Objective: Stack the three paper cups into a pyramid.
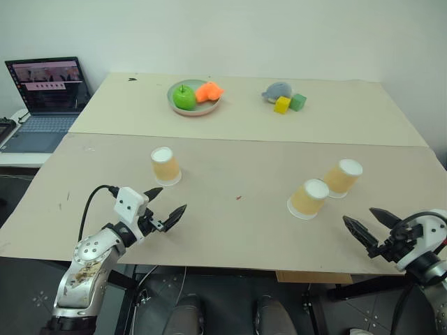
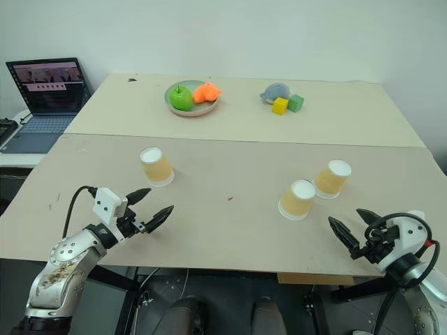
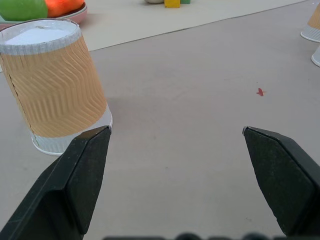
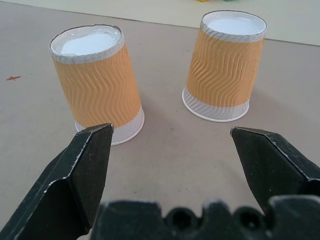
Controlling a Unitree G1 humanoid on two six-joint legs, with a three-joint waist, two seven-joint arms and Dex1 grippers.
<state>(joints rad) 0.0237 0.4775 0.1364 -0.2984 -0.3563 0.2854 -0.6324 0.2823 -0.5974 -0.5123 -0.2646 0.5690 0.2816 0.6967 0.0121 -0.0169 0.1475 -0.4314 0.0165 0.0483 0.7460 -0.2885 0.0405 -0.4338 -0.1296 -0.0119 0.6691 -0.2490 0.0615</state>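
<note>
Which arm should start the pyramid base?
Probably the right: its open claw faces two upside-down cups standing close together. The left claw has a lone cup off to its side.

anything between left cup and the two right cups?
Bare tabletop between the left cup and the right pair, apart from a tiny red speck, left eye view.

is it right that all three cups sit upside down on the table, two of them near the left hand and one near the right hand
Not quite: the sides are swapped. The head views show two cups upside down near the right hand and one cup near the left hand. All three do sit upside down on the table.
</note>
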